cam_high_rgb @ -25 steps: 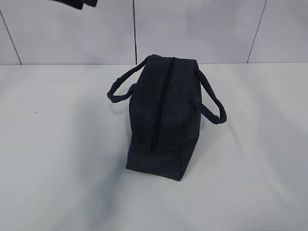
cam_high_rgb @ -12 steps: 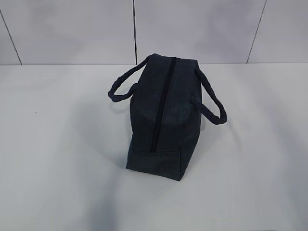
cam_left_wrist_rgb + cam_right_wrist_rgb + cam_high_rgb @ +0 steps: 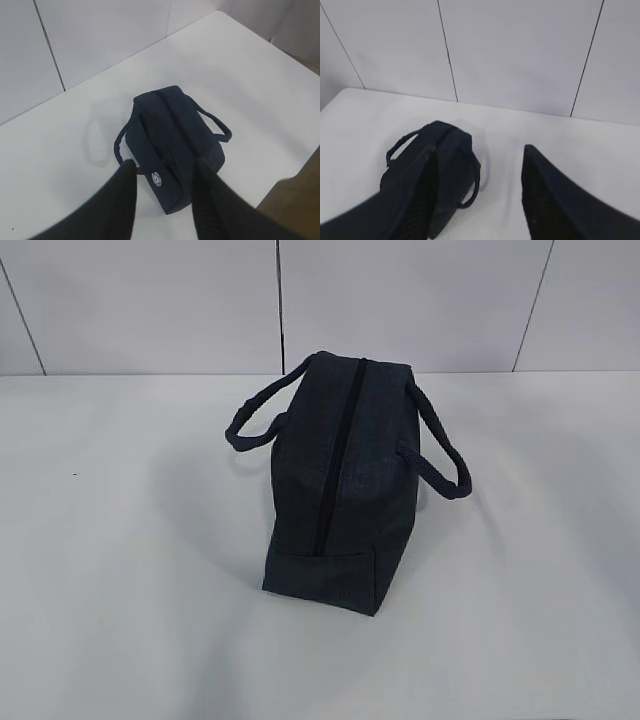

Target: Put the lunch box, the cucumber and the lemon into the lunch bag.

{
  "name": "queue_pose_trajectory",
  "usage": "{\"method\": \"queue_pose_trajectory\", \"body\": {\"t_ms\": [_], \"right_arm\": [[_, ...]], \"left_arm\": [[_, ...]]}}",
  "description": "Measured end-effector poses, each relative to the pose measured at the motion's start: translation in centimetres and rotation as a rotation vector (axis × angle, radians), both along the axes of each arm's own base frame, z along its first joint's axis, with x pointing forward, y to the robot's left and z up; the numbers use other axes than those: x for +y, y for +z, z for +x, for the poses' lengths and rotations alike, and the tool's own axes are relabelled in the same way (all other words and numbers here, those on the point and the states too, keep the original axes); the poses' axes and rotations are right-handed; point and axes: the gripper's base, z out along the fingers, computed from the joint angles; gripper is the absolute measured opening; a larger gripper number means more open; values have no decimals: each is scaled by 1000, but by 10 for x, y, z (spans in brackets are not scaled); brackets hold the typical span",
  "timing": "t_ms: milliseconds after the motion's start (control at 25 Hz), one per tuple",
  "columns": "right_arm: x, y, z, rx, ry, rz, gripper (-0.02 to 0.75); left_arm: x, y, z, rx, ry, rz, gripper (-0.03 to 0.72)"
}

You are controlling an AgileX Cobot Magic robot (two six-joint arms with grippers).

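The lunch bag (image 3: pixel 340 480) stands in the middle of the white table, dark navy, with the black zipper (image 3: pixel 338 455) along its top closed and a loop handle hanging off each side. High above the lunch bag (image 3: pixel 172 122) my left gripper (image 3: pixel 165 170) hangs open and empty; the round white logo (image 3: pixel 156 178) shows between its fingers. Also well above the table, my right gripper (image 3: pixel 479 150) is open and empty, with the lunch bag (image 3: pixel 452 150) below its left finger. Neither gripper shows in the exterior view. The lunch box, the cucumber and the lemon are out of view.
The white table (image 3: pixel 120 540) runs back to a pale panelled wall (image 3: pixel 400 300). In the left wrist view the table's edge (image 3: pixel 300 167) shows at the right, with brown floor beyond it.
A dark part of an arm at the top left of the exterior view one second ago has gone out of view. The lunch bag has not moved.
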Motion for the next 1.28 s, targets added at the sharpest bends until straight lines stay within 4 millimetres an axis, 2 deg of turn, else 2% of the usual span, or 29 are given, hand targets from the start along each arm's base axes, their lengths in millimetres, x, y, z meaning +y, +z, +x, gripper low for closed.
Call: {"method": "queue_pose_trajectory", "body": {"t_ms": [80,200,480,720,920,1160,1280], "right_arm": [[0,-17,-16,25,-3,1,391],[0,-44,-51,26,-6,13,389],[6,-102,-103,18,71,79,386],[4,-141,-126,23,84,98,384],[-2,-158,-133,25,22,69,384],[-5,-185,-141,22,-10,64,384],[-9,-198,-147,-2,-43,43,384]], "left_arm": [[3,6,-13,-24,-6,-19,267],[9,8,-40,-63,-4,-47,262],[34,-14,-114,-141,50,-68,237],[52,-60,-166,-43,82,-25,236],[67,-93,-205,-71,135,-19,236],[82,-130,-241,-133,180,-35,236],[87,-147,-253,-157,204,-37,235]]}}
